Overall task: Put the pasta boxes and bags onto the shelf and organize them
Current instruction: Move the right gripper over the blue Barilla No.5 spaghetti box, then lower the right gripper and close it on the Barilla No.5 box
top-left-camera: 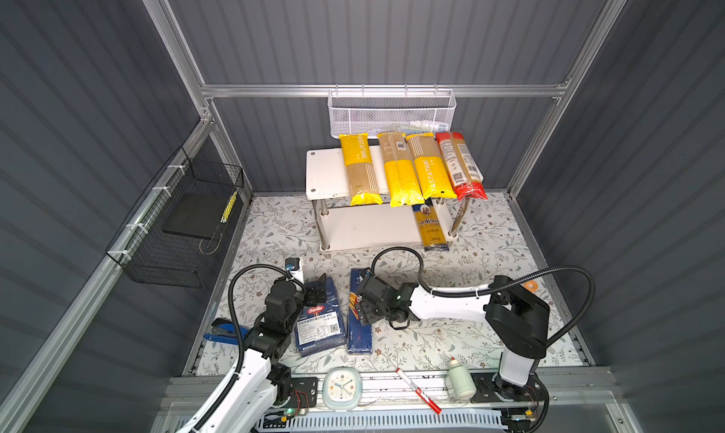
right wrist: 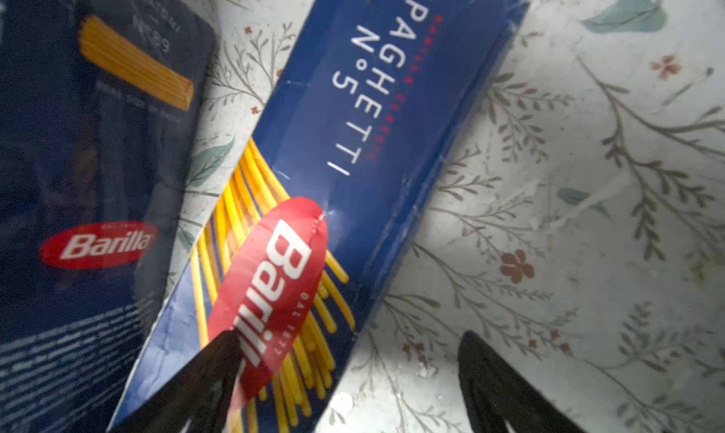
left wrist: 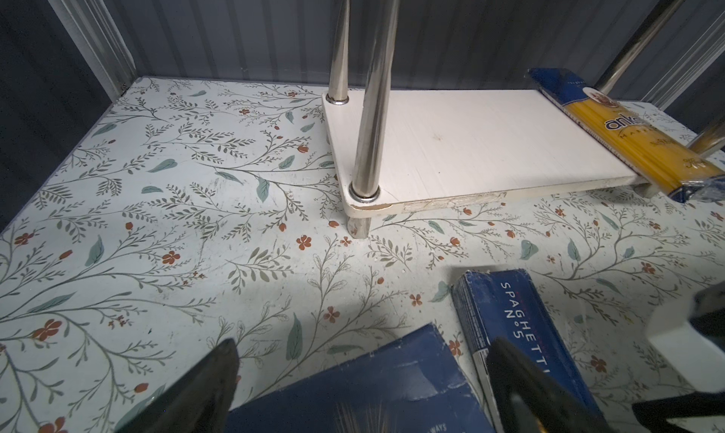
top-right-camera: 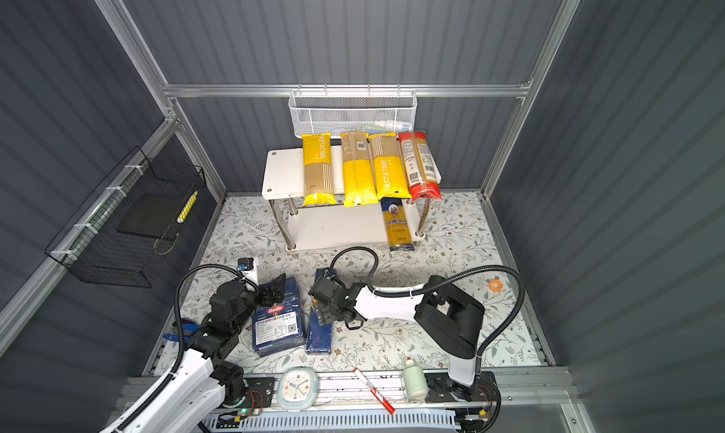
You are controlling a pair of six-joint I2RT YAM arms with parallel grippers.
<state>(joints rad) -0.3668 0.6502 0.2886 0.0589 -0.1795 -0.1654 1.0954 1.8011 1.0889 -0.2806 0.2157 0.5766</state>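
Lengthwise, narrow box point(top-left-camera: 360, 337) toward shelf point(top-left-camera: 325, 172).

The narrow Barilla box point(right wrist: 353, 137) lies flat under the right gripper point(right wrist: 349, 335). The wide box point(top-left-camera: 319, 325) lies flat under the left gripper point(left wrist: 365, 342).

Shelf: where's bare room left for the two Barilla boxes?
Lower board: bare from its left legs to the ankara bag at its right end. Top board: bare mainly left of the leftmost Pastatime bag. Crowded: its right half, a yellow bag, a second Pastatime bag and the red-and-clear bag side by side.
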